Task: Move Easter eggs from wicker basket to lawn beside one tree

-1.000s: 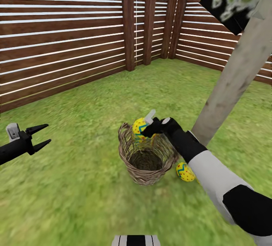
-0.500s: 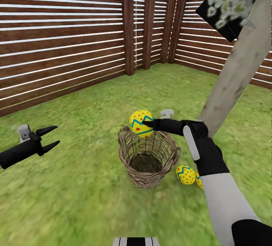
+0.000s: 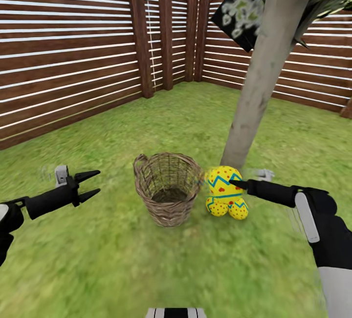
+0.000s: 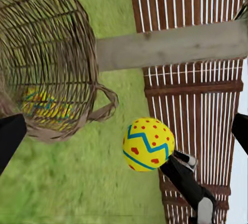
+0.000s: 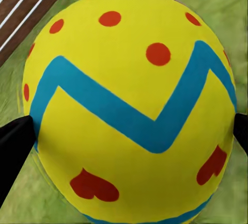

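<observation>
My right gripper (image 3: 233, 183) is shut on one Easter egg (image 3: 221, 184), yellow with a blue zigzag and red dots. It holds this egg (image 5: 129, 105) well above two more Easter eggs (image 3: 215, 206) (image 3: 238, 209), which lie on the lawn (image 3: 122, 259) between the wicker basket (image 3: 167, 192) and the tree (image 3: 254, 93). In the head view the basket stands upright and only its dark bottom shows inside. My left gripper (image 3: 92, 184) hangs open, left of the basket and apart from it. The left wrist view shows the held egg (image 4: 148, 144) beside the basket (image 4: 46, 53).
A reddish-brown slatted fence (image 3: 73, 64) closes the garden at the left and back and meets in a corner to the left of the tree. Dark blocky foliage (image 3: 242, 5) hangs overhead near the trunk. Open grass lies in front of the basket and to the right of the eggs.
The head view has shifted. My right gripper carried the egg from above the basket's rim over to the right, still well above the two eggs by the trunk. The left gripper stayed open.
</observation>
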{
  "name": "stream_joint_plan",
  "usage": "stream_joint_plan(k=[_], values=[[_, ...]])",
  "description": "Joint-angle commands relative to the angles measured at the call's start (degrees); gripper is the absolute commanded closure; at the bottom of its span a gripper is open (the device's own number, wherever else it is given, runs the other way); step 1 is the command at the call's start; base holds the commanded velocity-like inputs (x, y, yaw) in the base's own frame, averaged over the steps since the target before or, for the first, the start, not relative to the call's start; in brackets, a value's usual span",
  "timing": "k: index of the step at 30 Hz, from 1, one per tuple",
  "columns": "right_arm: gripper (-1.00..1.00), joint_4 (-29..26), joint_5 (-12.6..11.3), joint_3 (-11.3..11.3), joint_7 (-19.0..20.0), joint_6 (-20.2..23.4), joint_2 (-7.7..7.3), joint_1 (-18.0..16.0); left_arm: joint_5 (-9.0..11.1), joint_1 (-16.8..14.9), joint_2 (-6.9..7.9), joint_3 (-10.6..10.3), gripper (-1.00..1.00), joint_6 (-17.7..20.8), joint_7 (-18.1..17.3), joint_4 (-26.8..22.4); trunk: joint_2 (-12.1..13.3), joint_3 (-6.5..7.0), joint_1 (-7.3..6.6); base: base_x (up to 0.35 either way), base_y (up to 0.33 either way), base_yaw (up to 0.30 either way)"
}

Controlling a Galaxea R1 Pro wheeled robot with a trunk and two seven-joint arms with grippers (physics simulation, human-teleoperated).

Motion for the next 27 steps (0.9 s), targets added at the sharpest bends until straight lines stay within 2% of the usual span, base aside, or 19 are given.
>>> stream_joint_plan(k=[1, 2, 3, 4, 6, 7, 8, 9, 10, 12, 14, 17, 18, 19, 20, 21, 23, 26, 27], values=[[1.00, 0.01, 0.19, -0.32, 0.34, 0.31, -0.67, -0.03, 0.43, -0.03, -0.65, -0.88, -1.00, 0.23, 0.40, -0.05, -0.02, 0.01, -0.02, -0.032, -0.111, -0.262], [1.00, 0.16, 0.14, -1.68, 0.31, 0.29, -2.45, -0.03, 0.41, -0.03, -0.90, -1.17, -1.00, 0.25, 0.37, -0.05, -0.02, 0.06, -0.02, -0.007, -0.189, -0.262], [1.00, 0.35, 0.59, -2.28, -0.50, 0.14, -2.94, -0.02, 0.40, -0.03, -0.90, -1.18, -1.00, 0.25, 0.34, -0.05, -0.02, 0.11, -0.02, 0.002, -0.252, -0.264], [1.00, 0.80, 3.35, -2.45, -4.08, -0.17, -3.08, -0.02, 0.40, -0.03, -0.89, -1.09, -1.00, 0.31, 0.30, -0.05, -0.02, 0.13, -0.02, 0.058, -0.293, -0.273], [1.00, 1.42, 14.25, -2.39, -19.66, -0.91, -2.50, 0.02, 0.45, -0.03, -0.76, -1.05, -1.00, 0.34, 0.27, 0.00, -0.02, 0.15, -0.02, 0.144, -0.294, -0.280], [1.00, 4.06, 18.50, -1.46, -30.25, -4.73, 0.22, 0.02, 0.48, -0.03, -0.56, -0.98, -1.00, 0.41, 0.27, 0.01, -0.02, 0.14, -0.02, 0.207, -0.270, -0.250], [1.00, 6.57, 19.34, -0.05, -33.96, -7.11, 1.76, -0.05, 0.48, -0.03, -0.50, -0.97, -1.00, 0.38, 0.27, 0.02, -0.02, 0.12, -0.02, 0.215, -0.267, -0.233], [1.00, 10.72, 19.88, 2.58, -38.33, -9.83, 3.29, -0.31, 0.49, -0.03, -0.39, -0.97, -1.00, 0.38, 0.27, 0.05, -0.02, 0.10, -0.02, 0.221, -0.265, -0.228], [1.00, 15.55, 20.03, 5.30, -42.30, -12.13, 4.00, -0.76, 0.49, -0.03, -0.32, -0.96, -1.00, 0.41, 0.27, 0.04, -0.02, 0.06, -0.02, 0.223, -0.263, -0.241], [1.00, 23.02, 20.16, 7.79, -46.74, -16.06, 4.77, -2.70, 0.49, -0.03, -0.36, -1.10, -1.00, 0.40, 0.28, 0.03, -0.02, -0.02, -0.02, 0.227, -0.259, -0.246], [1.00, 29.83, 20.29, 8.42, -48.10, -20.48, 5.03, -4.63, 0.49, -0.03, -0.53, -1.32, -1.00, 0.41, 0.27, -0.01, -0.02, -0.14, -0.02, 0.211, -0.201, -0.231], [1.00, 34.74, 20.17, 8.55, -48.34, -23.65, 5.41, -6.05, 0.51, -0.03, -0.45, -1.32, -1.00, 0.57, -0.47, -0.49, -0.02, -0.34, -0.02, 0.055, -0.048, -0.224], [1.00, 36.03, 20.11, 8.56, -48.36, -25.00, 5.62, -6.39, 0.55, -0.03, -0.05, -1.08, -1.00, 0.59, -1.38, -0.63, -0.02, -0.40, -0.02, 0.008, -0.007, -0.223], [1.00, 36.83, 19.94, 8.56, -48.37, -26.33, 6.13, -7.42, 0.56, -0.03, 1.29, -0.96, -1.00, 0.60, -2.25, -0.71, -0.02, -0.47, -0.02, 0.074, -0.003, -0.222], [1.00, 37.35, 19.87, 8.56, -48.37, -26.97, 7.28, -9.83, 0.58, -0.03, 2.97, -0.89, -1.00, 0.61, -3.34, -0.69, -0.02, -0.54, -0.02, 0.214, -0.001, -0.221], [1.00, 38.25, 19.94, 8.56, -48.37, -27.19, 8.67, -12.66, 0.58, -0.03, 3.95, -0.67, -1.00, 0.61, -4.87, -0.63, -0.02, -0.60, -0.02, 0.273, 0.000, -0.218], [1.00, 42.03, 20.20, 8.56, -48.40, -27.49, 10.78, -17.48, 0.58, -0.03, 4.63, 0.38, -1.00, 0.63, -7.23, -0.58, -0.02, -0.74, -0.02, 0.302, 0.000, -0.215], [1.00, 48.47, 20.38, 8.64, -48.40, -32.71, 11.53, -23.07, 0.59, -0.03, 4.68, 1.04, -1.00, 0.61, -9.25, -0.83, -0.02, -0.93, -0.02, 0.237, 0.000, -0.209], [1.00, 49.18, 20.40, 8.65, -48.44, -34.39, 11.58, -23.69, 0.58, -0.03, 4.68, 2.85, -1.00, 0.58, -10.25, -0.96, -0.02, -1.00, -0.02, 0.040, 0.000, -0.198]])
